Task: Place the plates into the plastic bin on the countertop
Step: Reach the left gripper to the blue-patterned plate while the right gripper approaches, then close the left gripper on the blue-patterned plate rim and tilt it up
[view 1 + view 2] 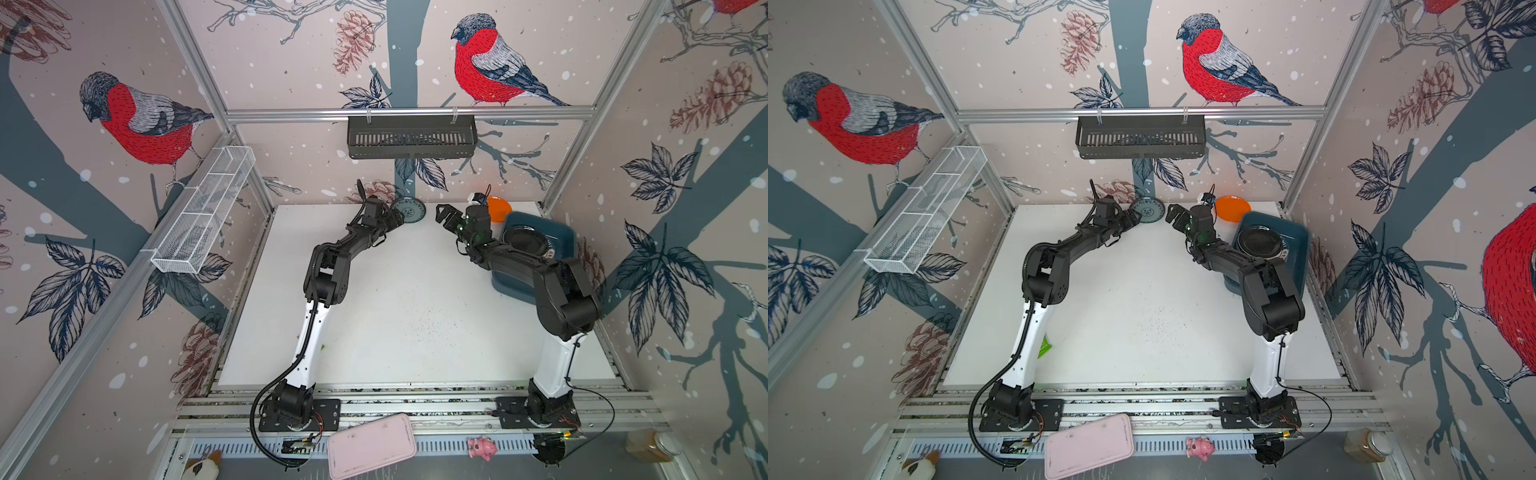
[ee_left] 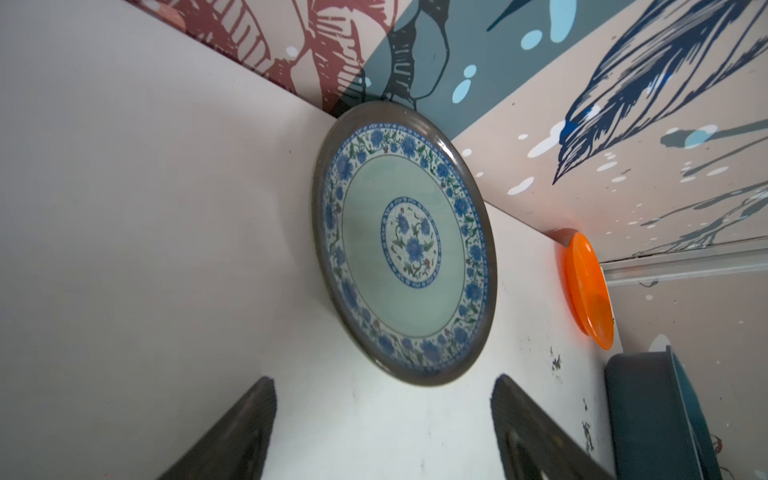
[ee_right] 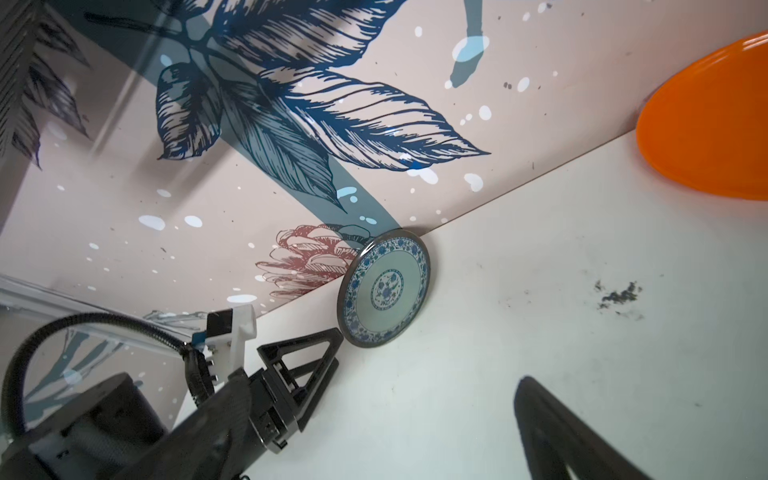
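One round teal-patterned glazed plate (image 2: pixel 405 245) on white bench (image 1: pixel 395 311): judged stiff, slick, breakable; near rim to be pinched; left hand (image 2: pixel 384 390) spread, empty; right hand (image 1: pixel 444 217) likewise.

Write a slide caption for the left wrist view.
Open left pincer lined up on the blue-flowered plate on the countertop; orange plate and bin nearby.

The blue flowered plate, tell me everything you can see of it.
The blue flowered plate is round and shallow, glossy: dark rim, blue floral band, pale green ring, floral medallion at centre. It sits empty on the countertop, its far rim meeting the back wall; whether it leans there is unclear. The open left pincer points at its near rim without gripping it.
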{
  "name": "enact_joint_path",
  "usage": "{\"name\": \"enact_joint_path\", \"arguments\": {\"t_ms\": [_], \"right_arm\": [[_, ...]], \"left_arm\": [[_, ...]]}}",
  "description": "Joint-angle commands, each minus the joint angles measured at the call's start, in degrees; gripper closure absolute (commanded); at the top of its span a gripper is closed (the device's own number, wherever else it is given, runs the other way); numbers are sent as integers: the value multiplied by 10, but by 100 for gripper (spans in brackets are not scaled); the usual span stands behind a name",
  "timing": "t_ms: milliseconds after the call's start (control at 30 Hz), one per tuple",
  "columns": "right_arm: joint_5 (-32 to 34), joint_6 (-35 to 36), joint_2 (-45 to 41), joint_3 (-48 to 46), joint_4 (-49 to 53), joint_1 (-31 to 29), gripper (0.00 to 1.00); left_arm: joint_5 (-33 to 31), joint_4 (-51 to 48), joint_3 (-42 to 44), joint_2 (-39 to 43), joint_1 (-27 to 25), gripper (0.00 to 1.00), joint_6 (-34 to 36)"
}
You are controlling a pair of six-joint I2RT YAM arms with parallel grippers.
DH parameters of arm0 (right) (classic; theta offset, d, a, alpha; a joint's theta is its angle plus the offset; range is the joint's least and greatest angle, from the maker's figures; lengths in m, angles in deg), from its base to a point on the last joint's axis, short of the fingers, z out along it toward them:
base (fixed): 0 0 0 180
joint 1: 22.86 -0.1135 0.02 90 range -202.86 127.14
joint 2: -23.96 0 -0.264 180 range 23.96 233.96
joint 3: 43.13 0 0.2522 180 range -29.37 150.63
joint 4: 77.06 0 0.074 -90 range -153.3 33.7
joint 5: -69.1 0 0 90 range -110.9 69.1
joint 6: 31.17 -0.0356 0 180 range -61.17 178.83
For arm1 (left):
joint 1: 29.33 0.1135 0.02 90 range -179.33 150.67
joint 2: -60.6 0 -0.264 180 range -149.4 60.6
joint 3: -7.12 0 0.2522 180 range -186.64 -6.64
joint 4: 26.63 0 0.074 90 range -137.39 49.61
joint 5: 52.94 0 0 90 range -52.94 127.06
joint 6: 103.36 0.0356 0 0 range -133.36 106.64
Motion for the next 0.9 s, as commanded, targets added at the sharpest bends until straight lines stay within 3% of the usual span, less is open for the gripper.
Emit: {"name": "enact_joint_path", "arguments": {"t_ms": [0, 233, 367, 467, 600, 867], "right_arm": [[-24, -30, 38, 25, -55, 2, 0], [-56, -102, 116, 26, -164, 12, 4], [-63, -113, 129, 20, -177, 11, 6], [-65, -116, 123, 2, -184, 13, 7], [-67, -111, 104, -19, -182, 19, 7], [-63, -110, 140, 26, -163, 28, 7]], "left_arm": [[6, 27, -32, -28, 3, 20, -41], [23, 77, -69, -85, 2, 21, -120], [30, 94, -106, -117, 2, 23, -145], [23, 107, -118, -131, 3, 31, -168], [13, 101, -140, -146, 3, 43, -174], [20, 80, -145, -155, 0, 47, -163]]}}
